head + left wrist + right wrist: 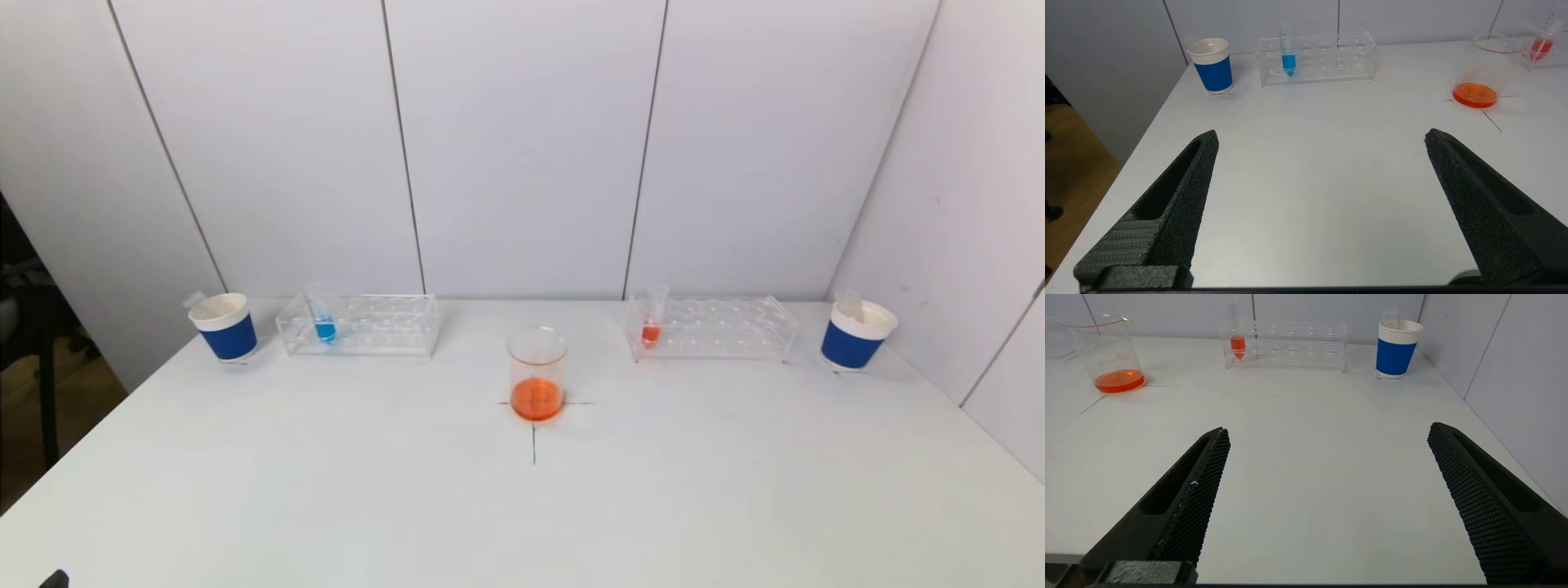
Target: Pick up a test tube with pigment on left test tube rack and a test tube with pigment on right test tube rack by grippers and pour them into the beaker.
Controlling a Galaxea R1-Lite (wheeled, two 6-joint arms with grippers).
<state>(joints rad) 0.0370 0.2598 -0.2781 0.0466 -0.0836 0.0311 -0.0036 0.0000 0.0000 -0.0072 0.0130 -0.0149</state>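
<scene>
A clear left rack (pixel 367 325) holds a test tube with blue pigment (pixel 324 322), also in the left wrist view (pixel 1288 51). A clear right rack (pixel 718 328) holds a test tube with red pigment (pixel 652 318), also in the right wrist view (pixel 1237 341). The glass beaker (pixel 536 373) with orange liquid stands at the table's centre on a cross mark. My left gripper (pixel 1321 136) is open and empty over the near left table. My right gripper (pixel 1327 430) is open and empty over the near right table. Of my arms, only the left gripper's tip shows in the head view.
A blue and white paper cup (pixel 225 327) stands left of the left rack. Another such cup (pixel 856 335) stands right of the right rack, near the right wall. The white table (pixel 522 506) ends at its left edge beside the left cup.
</scene>
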